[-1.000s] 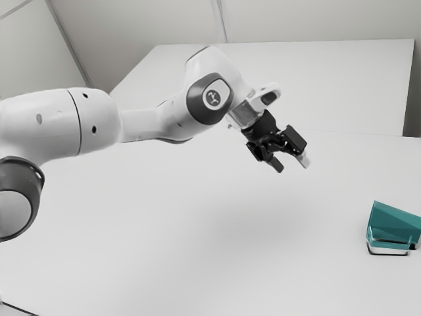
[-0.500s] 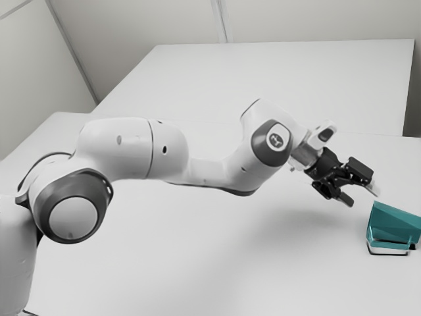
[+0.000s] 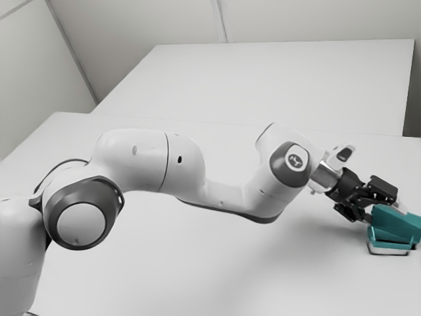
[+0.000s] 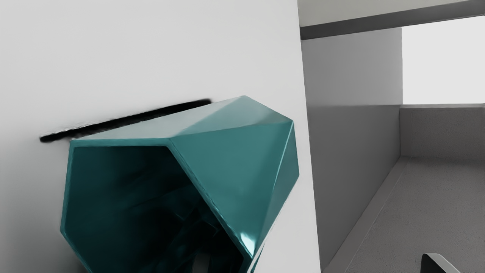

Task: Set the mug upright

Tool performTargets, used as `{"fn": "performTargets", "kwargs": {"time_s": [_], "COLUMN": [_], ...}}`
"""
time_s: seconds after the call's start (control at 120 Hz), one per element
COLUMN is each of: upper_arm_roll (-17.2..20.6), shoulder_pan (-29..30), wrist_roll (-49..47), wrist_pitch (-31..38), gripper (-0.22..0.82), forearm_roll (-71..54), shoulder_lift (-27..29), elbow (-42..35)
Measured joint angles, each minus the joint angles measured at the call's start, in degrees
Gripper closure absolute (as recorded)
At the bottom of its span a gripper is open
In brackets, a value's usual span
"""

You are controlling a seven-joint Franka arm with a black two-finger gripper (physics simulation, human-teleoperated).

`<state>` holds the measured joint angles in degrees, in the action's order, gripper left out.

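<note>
Black and two-fingered, the gripper (image 3: 383, 212) is at the mug with its fingers (image 4: 435, 263) spread well apart. One tip shows against the dark mouth of the mug (image 4: 227, 167), though I cannot tell whether it is inside or just in front; the other is out past the mug's side, with a wall of the mug between the two. Teal, glossy and faceted, the mug lies on its side on the table (image 3: 164, 276), near the exterior view's right edge, its angular mouth facing the gripper. Beside it a thin black strip (image 4: 125, 120) runs along the table; shadow or object, I cannot tell. Behind the gripper, the white arm (image 3: 141, 158) reaches across from the exterior view's left, and the dark cap near its wrist bears a small pale logo (image 3: 295, 160), too small to read. Farther back in the exterior view, a broad pale surface (image 3: 263, 79) meets plain grey walls (image 3: 131, 33). Past the table's edge in the wrist view are a speckled grey surface (image 4: 428, 212) and, beyond, a bright white patch (image 4: 443, 60).
</note>
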<state>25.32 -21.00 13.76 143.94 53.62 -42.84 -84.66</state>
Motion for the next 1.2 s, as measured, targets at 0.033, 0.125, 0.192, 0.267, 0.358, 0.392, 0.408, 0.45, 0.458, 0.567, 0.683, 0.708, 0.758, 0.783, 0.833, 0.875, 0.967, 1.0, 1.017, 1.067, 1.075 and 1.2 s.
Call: {"fn": "performTargets", "kwargs": {"time_s": [0.033, 0.125, 0.192, 0.267, 0.358, 0.392, 0.408, 0.45, 0.458, 0.567, 0.683, 0.708, 0.758, 0.783, 0.833, 0.875, 0.967, 1.0, 1.017, 1.067, 1.075, 1.2], "upper_arm_roll": [0.2, 0.3, 0.3, 0.3, 0.3, 0.3, 0.3, 0.3, 0.3, 0.3, 0.3, 0.3, 0.3, 0.3, 0.2, 0.0, -0.1, -0.1, -0.2, -0.2, -0.2, -0.2], "shoulder_pan": [0.0, 0.0, 0.1, 0.1, 0.0, -0.1, -0.1, -0.1, -0.1, -0.1, 0.1, 0.2, 0.4, 0.6, 1.3, 2.1, 5.2, 6.5, 7.1, 8.9, 9.2, 13.6], "wrist_roll": [0.1, 0.4, 0.6, 0.8, 1.0, 1.1, 1.1, 1.2, 1.2, 1.3, 1.3, 1.3, 1.2, 1.2, 1.2, 1.2, 1.1, 1.0, 1.0, 0.5, 0.3, -2.3], "wrist_pitch": [0.3, 0.9, 1.3, 1.8, 2.4, 2.6, 2.8, 3.0, 3.1, 3.5, 3.8, 3.8, 3.8, 3.8, 3.7, 3.5, 2.5, 1.9, 1.5, -0.4, -0.8, -9.0], "gripper": [0.02, 0.24, 0.41, 0.54, 0.65, 0.67, 0.68, 0.7, 0.71, 0.74, 0.76, 0.77, 0.77, 0.77, 0.78, 0.78, 0.78, 0.78, 0.78, 0.78, 0.78, 0.79], "forearm_roll": [0.4, 1.0, 1.0, 1.1, 1.0, 1.0, 1.0, 1.0, 1.0, 1.0, 0.6, 0.6, 0.4, 0.4, 0.3, 0.2, -1.4, -2.6, -3.4, -6.9, -7.7, -22.5], "shoulder_lift": [0.0, 0.0, 0.0, 0.1, 0.2, 0.2, 0.2, 0.3, 0.3, 0.7, 2.3, 2.9, 4.7, 6.0, 9.3, 12.3, 19.4, 21.6, 22.5, 25.1, 25.5, 31.3], "elbow": [0.0, 0.0, 0.0, 0.0, 0.0, 0.0, 0.0, 0.0, 0.0, 0.0, -0.3, -0.5, -1.3, -2.3, -5.3, -8.1, -14.6, -16.6, -17.4, -18.8, -19.0, -19.6]}}
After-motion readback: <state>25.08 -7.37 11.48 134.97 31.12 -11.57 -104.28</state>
